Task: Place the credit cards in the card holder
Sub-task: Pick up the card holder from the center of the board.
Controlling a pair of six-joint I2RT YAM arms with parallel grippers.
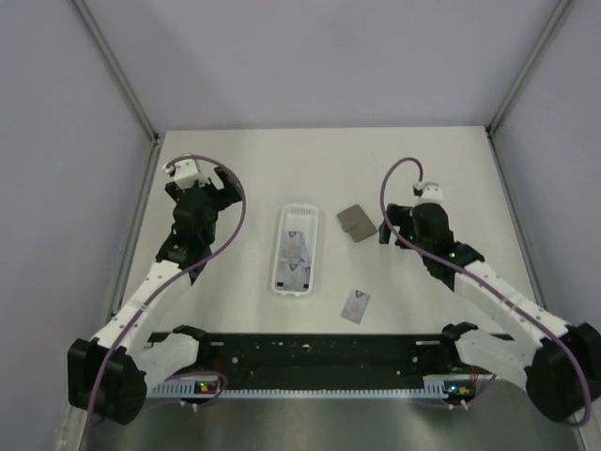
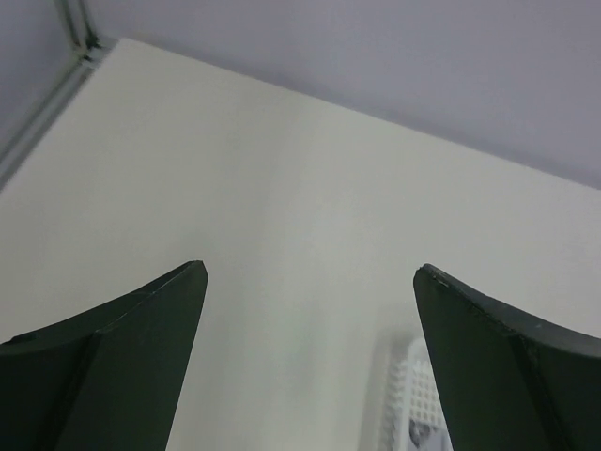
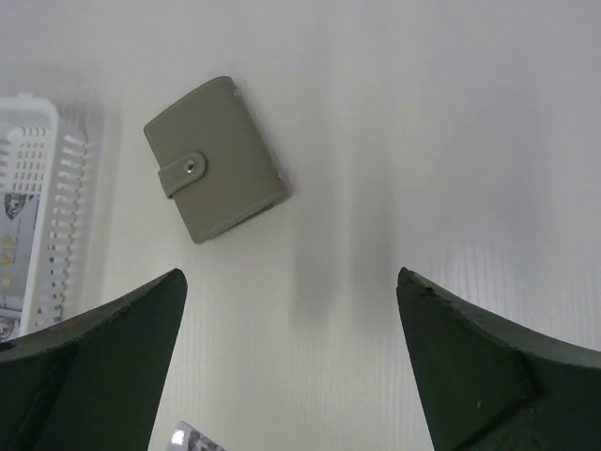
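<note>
Left gripper (image 1: 223,191) (image 2: 310,272): black two-finger claw, spread wide, nothing between the fingers. It hangs over the bare flat white table (image 1: 423,160) at far left, well apart from every task item. In the left wrist view there is only tabletop in the gap, and one end of the tray peeks in at bottom right beside a finger.

Centre: long white perforated plastic tray (image 1: 282,272) (image 2: 413,395) (image 3: 42,160) with rounded ends, lying lengthwise front to back. Inside it are thin pale silvery-grey rectangular credit cards (image 1: 298,256) (image 3: 11,235) with faint printing, flat on the tray floor. They look like more than one, but the exact count can't be told.

Right of the tray's far end: card holder (image 1: 357,223) (image 3: 214,160), a flat dark grey near-square wallet. It is closed, with a strap and a small pale snap across its face. It lies flat on the table, turned at an angle, near the tray but not touching it. No card is in it.

Toward the arm bases, right of the tray's near end: one loose card (image 1: 355,305) (image 3: 192,440), same pale silvery type, flat on the table, tilted, apart from both tray and wallet. In the right wrist view only its corner shows at the bottom edge.

Right gripper (image 1: 390,225) (image 3: 291,277): black claw, fingers wide apart, holding nothing. It sits just beside the wallet's right side in the top view. In the wrist view the wallet lies ahead and left of the gap, not between the fingers, no contact.
</note>
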